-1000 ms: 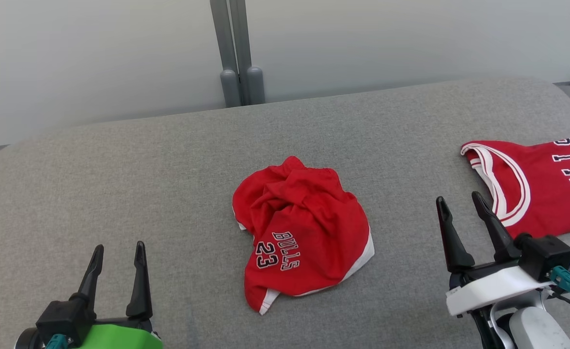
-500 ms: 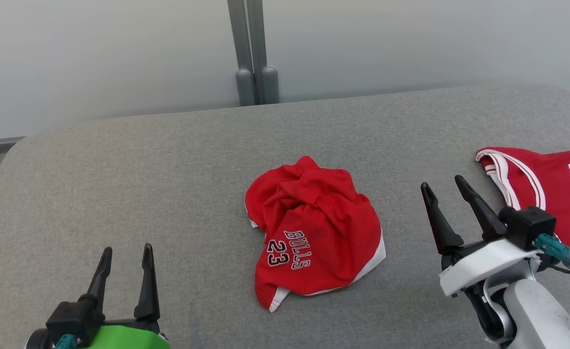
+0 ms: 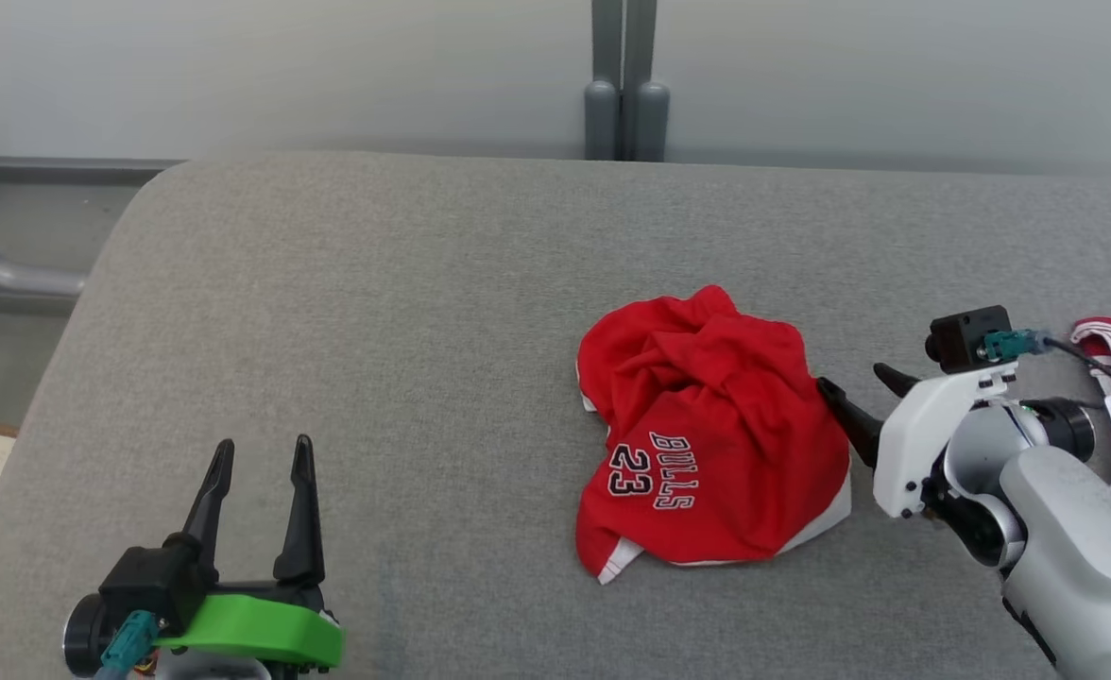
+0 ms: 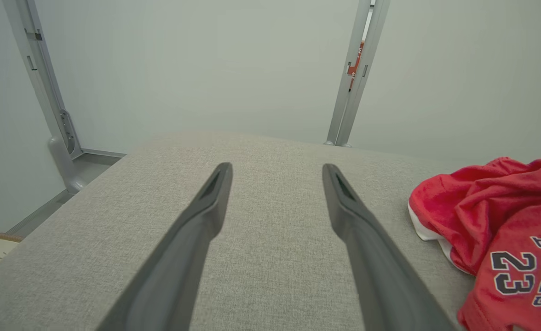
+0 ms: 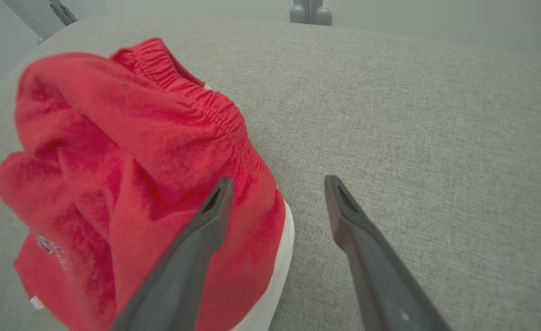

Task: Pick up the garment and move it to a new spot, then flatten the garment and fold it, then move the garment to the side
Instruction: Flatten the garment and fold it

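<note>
Soft, light-looking red shorts [image 3: 707, 444] were seen crumpled; the right end effector [image 3: 853, 378] was spread beside their waistband [image 5: 206, 103], judged grippable.

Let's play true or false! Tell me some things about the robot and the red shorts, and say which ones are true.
1. The red shorts lie crumpled on the grey table. True.
2. The shorts say 45. False: they say BULLS 23.
3. The right pincer is open, close beside the shorts. True.
4. The left pincer is holding the shorts. False: it is open and empty, apart from them.
</note>
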Controlling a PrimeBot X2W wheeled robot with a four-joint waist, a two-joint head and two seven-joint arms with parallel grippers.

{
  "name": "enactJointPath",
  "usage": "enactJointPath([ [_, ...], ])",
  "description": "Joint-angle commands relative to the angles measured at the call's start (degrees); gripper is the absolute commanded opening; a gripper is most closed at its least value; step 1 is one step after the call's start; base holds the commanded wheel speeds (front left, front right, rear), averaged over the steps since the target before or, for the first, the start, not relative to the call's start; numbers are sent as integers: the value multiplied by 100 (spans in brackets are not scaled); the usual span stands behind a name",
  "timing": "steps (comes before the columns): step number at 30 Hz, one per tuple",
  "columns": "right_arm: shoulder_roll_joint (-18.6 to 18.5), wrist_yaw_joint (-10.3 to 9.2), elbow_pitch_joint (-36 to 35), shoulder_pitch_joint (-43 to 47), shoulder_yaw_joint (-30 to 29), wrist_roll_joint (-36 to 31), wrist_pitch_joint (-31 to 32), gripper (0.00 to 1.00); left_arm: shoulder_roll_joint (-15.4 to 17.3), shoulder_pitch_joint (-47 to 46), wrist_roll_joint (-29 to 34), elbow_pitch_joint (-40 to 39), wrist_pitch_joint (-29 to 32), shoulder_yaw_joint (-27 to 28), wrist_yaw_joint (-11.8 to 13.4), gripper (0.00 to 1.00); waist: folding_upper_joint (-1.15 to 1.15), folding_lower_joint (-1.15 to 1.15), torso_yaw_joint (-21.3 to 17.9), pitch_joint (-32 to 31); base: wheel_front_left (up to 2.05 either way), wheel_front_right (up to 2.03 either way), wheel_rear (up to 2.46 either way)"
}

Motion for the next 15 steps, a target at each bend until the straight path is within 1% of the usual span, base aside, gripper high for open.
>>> enactJointPath([
  [1, -49, 1, 129, -174, 83, 76, 136, 100, -31, -117, 63, 31, -15, 22, -38, 100, 0, 0, 390, 266, 0, 0, 0],
  [4, -113, 1, 406, -389, 241, 192, 337, 100, -85, -181, 82, 70, -15, 50, -96, 100, 0, 0, 543, 335, 0, 0, 0],
  [9, -105, 1, 912, -645, 517, 515, 726, 100, -159, -263, 114, 169, -15, 115, -183, 100, 0, 0, 716, 396, 0, 0, 0],
  [13, -104, 1, 1208, -743, 699, 724, 779, 100, -217, -289, 151, 233, -15, 165, -225, 100, 0, 0, 779, 394, 0, 0, 0],
  [14, -105, 1, 1267, -761, 727, 764, 746, 97, -231, -289, 154, 241, -15, 178, -236, 100, 0, 0, 781, 386, 0, 0, 0],
  [15, -123, 1, 1362, -780, 749, 781, 687, 69, -247, -282, 160, 251, -15, 194, -238, 100, 0, 0, 777, 372, 0, 0, 0],
])
